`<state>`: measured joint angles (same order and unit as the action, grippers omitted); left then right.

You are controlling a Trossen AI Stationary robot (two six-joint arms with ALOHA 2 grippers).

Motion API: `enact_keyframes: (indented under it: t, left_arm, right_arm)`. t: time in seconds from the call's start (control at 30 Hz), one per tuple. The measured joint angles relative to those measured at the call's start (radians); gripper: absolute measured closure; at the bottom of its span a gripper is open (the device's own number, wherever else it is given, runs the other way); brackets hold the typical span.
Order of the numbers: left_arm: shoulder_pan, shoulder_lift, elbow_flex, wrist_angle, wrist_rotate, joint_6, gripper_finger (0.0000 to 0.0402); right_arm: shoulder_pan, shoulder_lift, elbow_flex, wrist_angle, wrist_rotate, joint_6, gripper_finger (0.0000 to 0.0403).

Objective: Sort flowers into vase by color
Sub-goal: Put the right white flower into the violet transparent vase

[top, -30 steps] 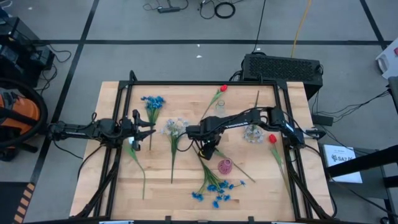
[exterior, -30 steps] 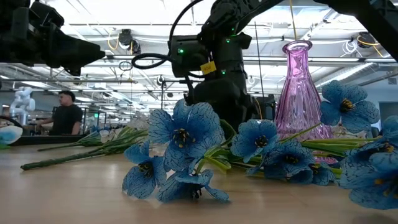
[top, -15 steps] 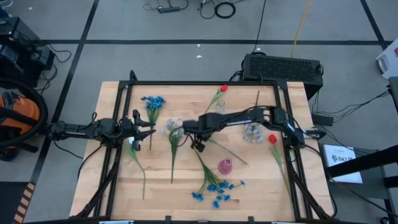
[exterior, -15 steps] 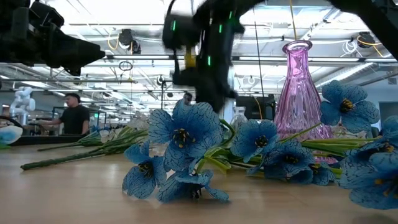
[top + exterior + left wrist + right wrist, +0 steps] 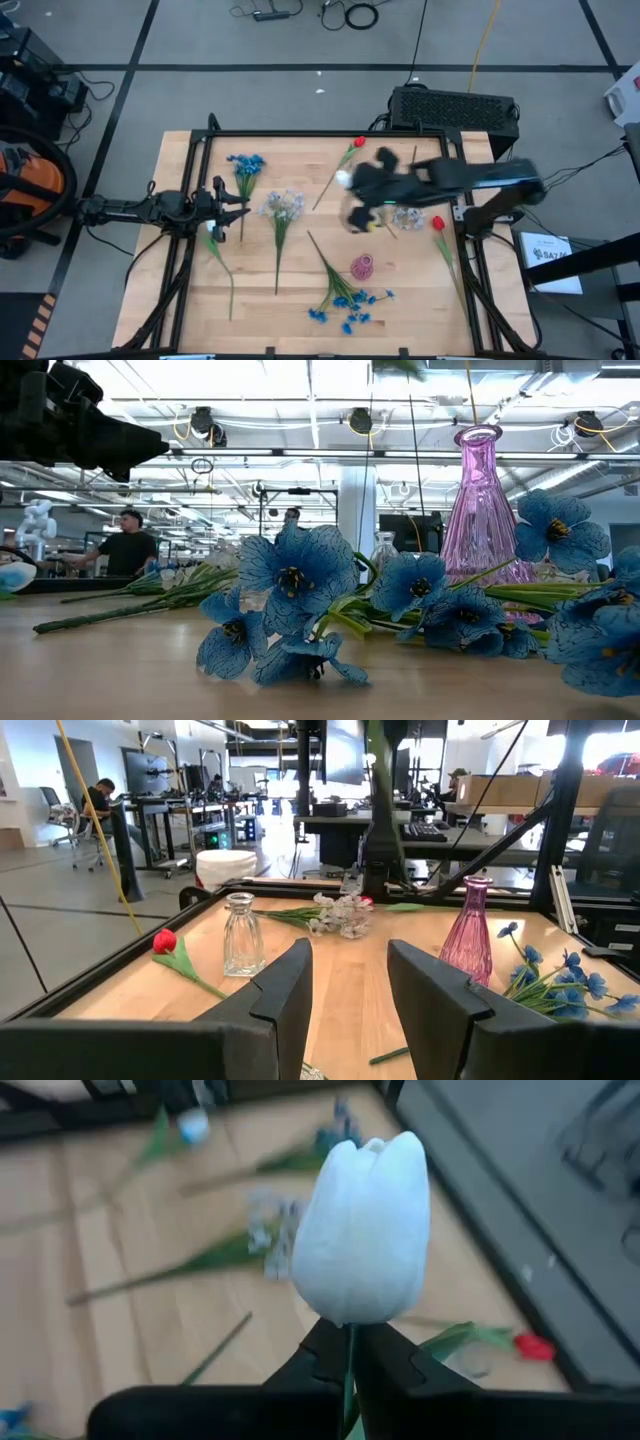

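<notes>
Above the table's far-right part, right gripper pinching a white tulip by its stem just under the head; a second ago it was low at table centre near the pink vase, now lifted and swung toward the clear vase. Judged: pick done, carry under way. Left gripper waits at the left edge, fingers spread, holding nothing. Blue flowers lie beside the pink vase

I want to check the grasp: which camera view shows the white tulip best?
The right wrist view: the white tulip fills the picture, its stem pinched between the right gripper fingers. The high view shows only a small pale blur by the moving arm. The low and left wrist views do not show it clearly.
</notes>
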<state>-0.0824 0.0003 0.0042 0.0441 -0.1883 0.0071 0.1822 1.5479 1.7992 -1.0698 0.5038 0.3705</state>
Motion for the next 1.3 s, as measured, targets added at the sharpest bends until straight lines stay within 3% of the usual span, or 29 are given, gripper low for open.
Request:
enact_keyframes:
  t: [0.27,0.57,0.7,0.9,1.3]
  left_arm:
    - [0.000,0.000,0.000,0.000,0.000,0.000,0.0263]
    - [0.000,0.000,0.000,0.000,0.000,0.000,0.0263]
    - [0.000,0.000,0.000,0.000,0.000,0.000,0.0263]
    - [0.000,0.000,0.000,0.000,0.000,0.000,0.0263]
    - [0.000,0.000,0.000,0.000,0.000,0.000,0.0263]
  right_arm:
    - [0.233,-0.268,-0.047,0.041,0.176,0.055,0.0402]
    - [0.443,-0.373,-0.314,0.480,0.248,-0.050,0.0403]
    - [0.471,-0.405,-0.421,0.614,0.313,-0.102,0.0403]
    - [0.473,-0.436,-0.534,0.814,0.312,-0.201,0.0403]
    - [0.466,-0.445,-0.615,0.869,0.340,-0.235,0.0402]
